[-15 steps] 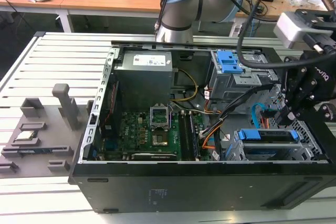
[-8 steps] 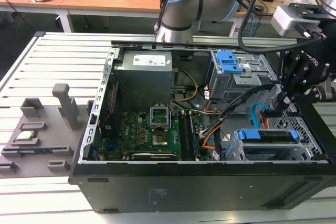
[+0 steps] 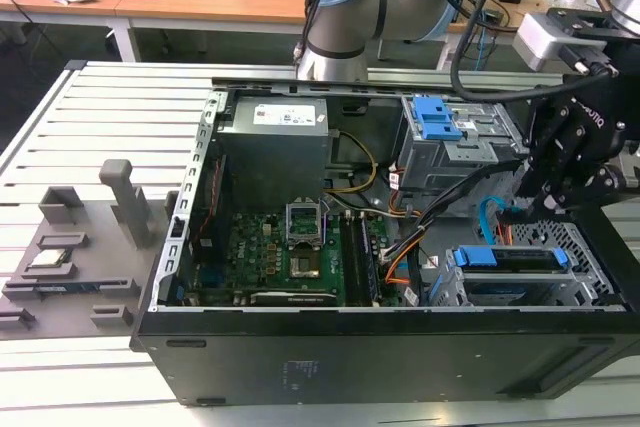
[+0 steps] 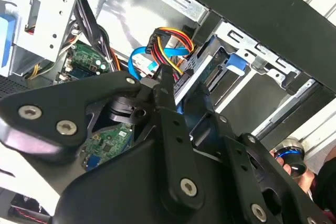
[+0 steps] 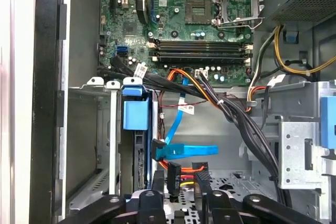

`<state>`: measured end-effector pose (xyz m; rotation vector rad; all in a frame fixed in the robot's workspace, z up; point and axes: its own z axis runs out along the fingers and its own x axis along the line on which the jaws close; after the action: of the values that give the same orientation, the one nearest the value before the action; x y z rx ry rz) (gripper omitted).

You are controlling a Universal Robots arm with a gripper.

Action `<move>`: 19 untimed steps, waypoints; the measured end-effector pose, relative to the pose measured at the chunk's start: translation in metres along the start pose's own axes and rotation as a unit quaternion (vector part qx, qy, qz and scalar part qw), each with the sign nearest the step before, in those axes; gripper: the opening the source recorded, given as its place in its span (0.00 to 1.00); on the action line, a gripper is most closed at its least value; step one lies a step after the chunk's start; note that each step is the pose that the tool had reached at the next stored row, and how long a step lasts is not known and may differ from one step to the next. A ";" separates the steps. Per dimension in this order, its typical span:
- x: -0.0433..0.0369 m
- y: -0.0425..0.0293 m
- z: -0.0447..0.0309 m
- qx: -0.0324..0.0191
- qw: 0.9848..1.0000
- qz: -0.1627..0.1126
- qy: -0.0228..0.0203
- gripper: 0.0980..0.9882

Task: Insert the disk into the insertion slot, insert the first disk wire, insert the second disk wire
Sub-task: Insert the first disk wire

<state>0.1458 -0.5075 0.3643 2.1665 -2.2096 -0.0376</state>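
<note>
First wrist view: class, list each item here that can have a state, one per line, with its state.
disk, seated in the insertion slot.
first disk wire, plug not in the disk.
second disk wire, looped; plug beside the disk, seating unclear.
CPU socket, open.
hand, at the first disk wire's plug.

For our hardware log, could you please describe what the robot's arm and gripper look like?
The arm is silver-grey tubing with light-blue joint caps. A thick black cable loops toward the wrist, and a white box sits near it. The gripper is matt black linkage bars joined by silver screws.
</note>
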 end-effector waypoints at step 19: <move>0.0135 0.0000 0.0109 0.000 1.000 0.000 0.008 0.08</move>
<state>0.1451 -0.5211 0.3536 2.1581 -2.2020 -0.0195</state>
